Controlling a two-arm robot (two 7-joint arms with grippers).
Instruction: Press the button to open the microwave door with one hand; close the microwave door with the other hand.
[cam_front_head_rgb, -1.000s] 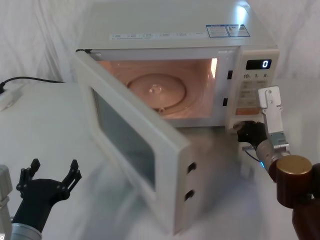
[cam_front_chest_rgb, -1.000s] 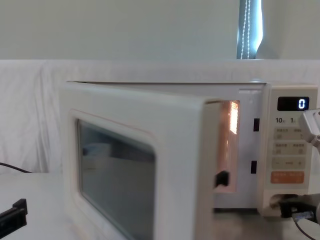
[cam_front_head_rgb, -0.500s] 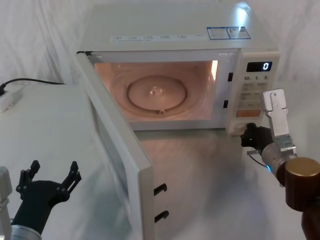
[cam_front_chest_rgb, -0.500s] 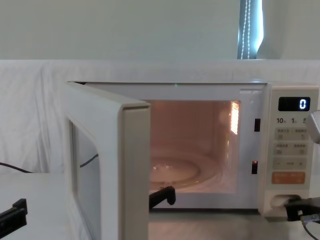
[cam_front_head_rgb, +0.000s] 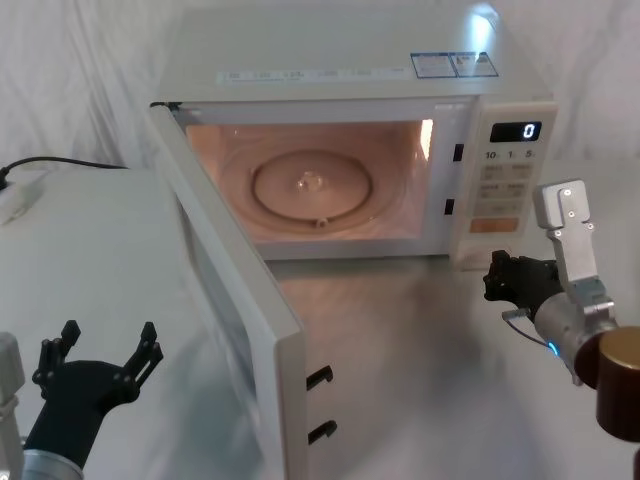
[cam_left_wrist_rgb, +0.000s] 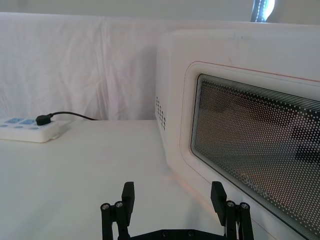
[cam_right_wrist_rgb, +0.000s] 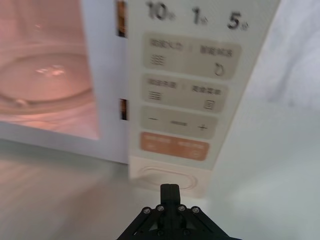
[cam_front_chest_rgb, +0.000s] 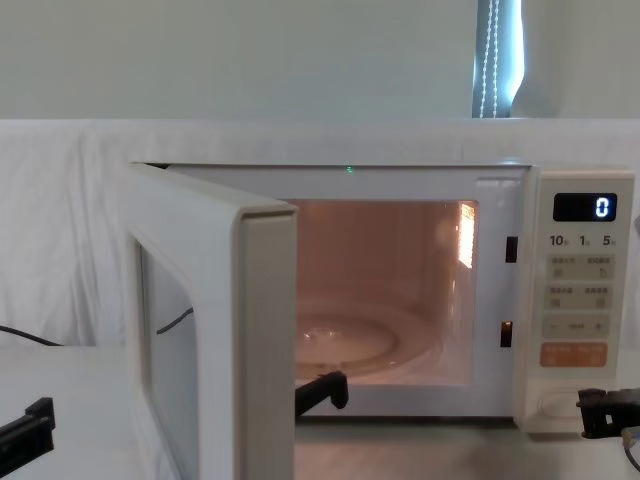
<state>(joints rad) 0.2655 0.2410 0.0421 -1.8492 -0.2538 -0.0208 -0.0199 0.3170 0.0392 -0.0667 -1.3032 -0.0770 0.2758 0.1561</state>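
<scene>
Microwave door (cam_front_head_rgb: 235, 300) stands swung wide open, cavity lit, glass turntable (cam_front_head_rgb: 312, 185) exposed. Button step looks done; closing is what's left.

Right claw (cam_front_head_rgb: 497, 277) sits just in front of the button (cam_right_wrist_rgb: 165, 177), apart from it, fingers closed to a narrow tip. The button is at the foot of the control panel (cam_front_head_rgb: 505, 185), under the orange key (cam_right_wrist_rgb: 174, 145).

Left claw (cam_left_wrist_rgb: 173, 207) hovers low over the surface (cam_front_head_rgb: 90, 250), fingers spread wide, holding nothing. It is on the outer, window side of the door; the door face lies ahead and to its right, near but not touching. Door's long axis runs from the hinge, at the microwave's left front corner, out toward the robot, free edge with 2 latch hooks (cam_front_head_rgb: 318, 405) nearest the robot.

Left arm is the nearer one for the close: judged push is rightward and forward against the outer face near the free edge. Open surface on the claw's left; power strip (cam_left_wrist_rgb: 27, 129) and cable well off to the left, out of the swing path. Right claw is near the door's closing arc at the panel, so it may need to clear.
</scene>
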